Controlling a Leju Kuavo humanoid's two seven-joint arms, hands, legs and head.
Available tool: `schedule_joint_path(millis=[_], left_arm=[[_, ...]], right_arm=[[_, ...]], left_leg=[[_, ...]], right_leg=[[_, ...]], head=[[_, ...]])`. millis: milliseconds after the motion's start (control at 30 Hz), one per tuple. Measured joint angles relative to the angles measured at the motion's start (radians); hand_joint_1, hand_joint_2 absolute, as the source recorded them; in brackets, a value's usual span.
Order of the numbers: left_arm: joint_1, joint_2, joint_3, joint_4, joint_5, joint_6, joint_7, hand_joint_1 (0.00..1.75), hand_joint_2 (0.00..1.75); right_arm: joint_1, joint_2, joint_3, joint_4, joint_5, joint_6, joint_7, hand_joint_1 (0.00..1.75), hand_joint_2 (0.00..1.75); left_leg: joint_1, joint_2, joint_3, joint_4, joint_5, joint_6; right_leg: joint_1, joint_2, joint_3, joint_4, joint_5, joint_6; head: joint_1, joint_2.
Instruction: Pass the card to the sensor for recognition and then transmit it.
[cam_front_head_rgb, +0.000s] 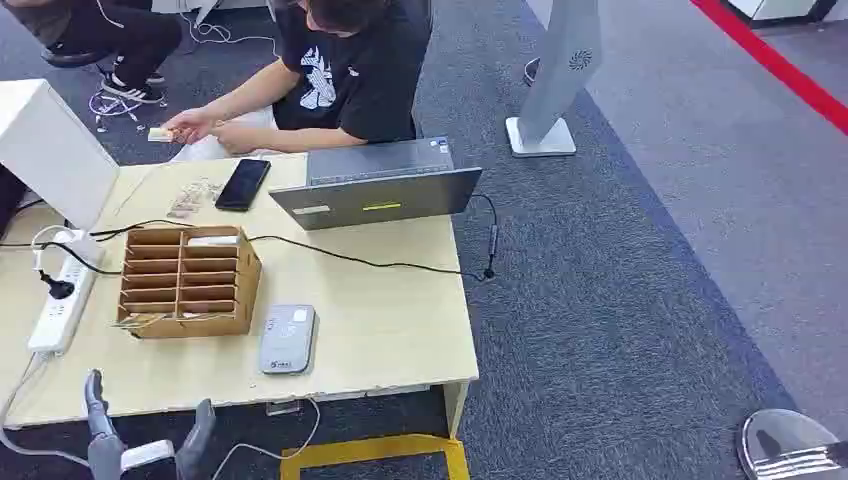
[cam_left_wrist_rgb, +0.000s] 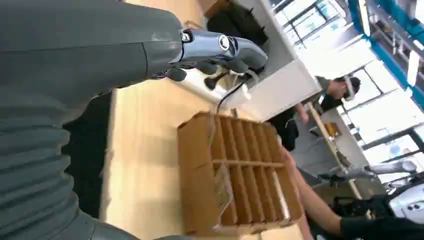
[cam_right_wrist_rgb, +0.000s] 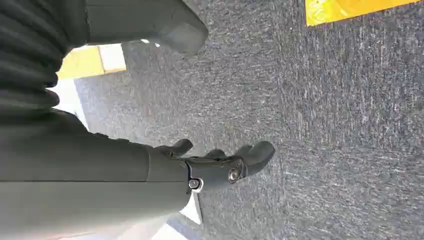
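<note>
Left hand (cam_front_head_rgb: 150, 440) hovers spread and empty at the table's near edge; it should reach squarely into the card rack (cam_front_head_rgb: 187, 280), pinching one card cleanly.

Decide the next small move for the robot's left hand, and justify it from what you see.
Probably reach the left hand forward to the wooden card rack and pick out a card. The hand sits at the table's near edge with spread fingers holding nothing, and the grey card sensor beside the rack has no card on it.

The left hand (cam_front_head_rgb: 140, 440) is cut off at the head view's lower edge; the organizer's (cam_front_head_rgb: 188, 281) slot contents are too small to tell.
</note>
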Motion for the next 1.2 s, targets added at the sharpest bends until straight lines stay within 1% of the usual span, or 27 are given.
schedule_joint_path(millis=[33,133,200,333,433,500,567,600,667,733,800,867,933,1000,1100,1200], left_arm=[[-0.01,0.011,0.0,-0.032,-0.023,-0.003,0.03,0.0,1.75],[-0.051,0.074,0.002,-0.093,-0.115,-0.01,0.082,0.0,1.75],[-0.077,0.106,0.007,-0.112,-0.142,-0.013,0.101,0.0,1.75],[-0.144,0.165,0.035,-0.114,-0.179,-0.034,0.146,0.0,1.75],[-0.175,0.192,0.046,-0.114,-0.181,-0.04,0.153,0.0,1.75],[-0.182,0.201,0.052,-0.114,-0.183,-0.04,0.154,0.0,1.75],[-0.196,0.209,0.054,-0.112,-0.207,-0.033,0.159,0.0,1.75],[-0.213,0.219,0.055,-0.106,-0.226,-0.031,0.171,0.0,1.75],[-0.27,0.244,0.064,-0.075,-0.261,-0.034,0.203,0.0,1.75],[-0.344,0.268,0.075,-0.022,-0.304,-0.037,0.235,0.0,1.75],[-0.417,0.293,0.078,0.049,-0.396,-0.023,0.267,0.0,1.75],[-0.498,0.316,0.078,0.151,-0.514,0.006,0.293,0.0,1.75],[-0.57,0.334,0.079,0.236,-0.566,0.03,0.297,0.0,1.75],[-0.631,0.337,0.087,0.317,-0.605,0.037,0.286,0.0,1.75],[-0.689,0.331,0.088,0.398,-0.658,0.038,0.27,0.0,1.75],[-0.724,0.311,0.088,0.443,-0.691,0.039,0.258,0.0,1.75]], right_arm=[[-0.001,0.0,0.003,0.0,0.005,0.0,0.0,0.0,1.75],[-0.006,0.0,0.021,0.0,0.022,0.002,0.007,0.0,1.75],[-0.01,0.0,0.027,0.0,0.026,0.008,0.011,0.0,1.75],[-0.02,0.0,0.047,0.0,0.043,0.017,0.027,0.0,1.75],[-0.023,-0.001,0.053,0.0,0.044,0.017,0.028,0.0,1.75],[-0.024,-0.001,0.058,0.0,0.044,0.017,0.028,0.0,1.75],[-0.025,-0.001,0.063,0.0,0.054,0.018,0.03,0.0,1.75],[-0.027,-0.001,0.069,0.0,0.061,0.019,0.037,0.0,1.75],[-0.033,-0.001,0.078,0.0,0.076,0.019,0.049,0.0,1.75],[-0.041,-0.002,0.089,-0.002,0.089,0.019,0.057,0.0,1.75],[-0.049,-0.002,0.099,-0.005,0.104,0.02,0.064,0.0,1.75],[-0.056,-0.003,0.109,-0.008,0.118,0.026,0.066,0.0,1.75],[-0.064,-0.003,0.118,-0.011,0.127,0.027,0.064,0.0,1.75],[-0.067,-0.003,0.124,-0.013,0.131,0.027,0.06,0.0,1.75],[-0.069,-0.003,0.126,-0.016,0.134,0.027,0.049,0.0,1.75],[-0.07,-0.003,0.127,-0.016,0.138,0.027,0.045,0.0,1.75]], left_leg=[[0.0,0.0,0.0,0.0,0.0,0.0],[0.0,0.0,0.0,0.0,0.001,-0.001],[0.0,0.0,0.0,0.0,0.002,-0.001],[0.0,0.0,0.0,0.0,0.003,-0.001],[0.0,0.0,0.0,0.0,0.003,-0.001],[0.0,0.0,0.0,0.0,0.003,-0.001],[0.0,0.0,0.0,0.0,0.003,-0.001],[0.0,-0.001,0.0,0.0,0.003,-0.001],[0.0,-0.001,0.0,0.0,0.003,0.0],[0.0,-0.001,0.0,0.0,0.005,-0.001],[0.0,-0.001,0.0,0.0,0.006,-0.002],[0.0,-0.001,-0.001,0.0,0.008,-0.003],[0.0,-0.001,0.0,0.0,0.008,-0.004],[0.0,-0.001,-0.001,0.0,0.009,-0.003],[0.0,-0.001,-0.001,0.0,0.009,-0.003],[0.0,-0.001,-0.001,0.0,0.009,-0.003]], right_leg=[[0.0,0.0,0.0,0.0,0.0,0.0],[0.0,0.0,0.0,0.001,0.0,0.0],[0.0,0.0,0.0,0.001,0.0,0.0],[0.0,0.0,0.0,0.001,0.001,0.0],[0.0,0.0,0.0,0.001,0.001,0.0],[0.0,0.0,0.0,0.001,0.001,0.0],[0.0,0.0,0.0,0.001,0.001,0.0],[0.0,0.0,0.0,0.001,0.001,0.0],[0.0,-0.001,0.0,0.001,0.001,0.001],[0.0,-0.001,0.0,0.001,0.004,0.0],[0.0,-0.001,-0.001,0.001,0.005,-0.001],[0.0,-0.001,-0.001,0.001,0.006,-0.001],[0.0,0.0,-0.001,0.002,0.007,-0.002],[0.0,0.0,-0.001,0.002,0.008,-0.002],[0.0,0.0,-0.002,0.001,0.008,-0.001],[0.0,0.0,-0.002,0.001,0.008,-0.001]], head=[[0.0,0.0],[0.0,0.0],[-0.001,0.0],[0.0,0.0],[0.0,0.0],[0.0,0.0],[0.0,0.0],[0.0,0.0],[0.0,0.0],[0.0,0.0],[0.0,0.0],[0.0,0.0],[0.0,0.0],[0.0,0.0],[0.0,0.0],[0.0,0.0]])
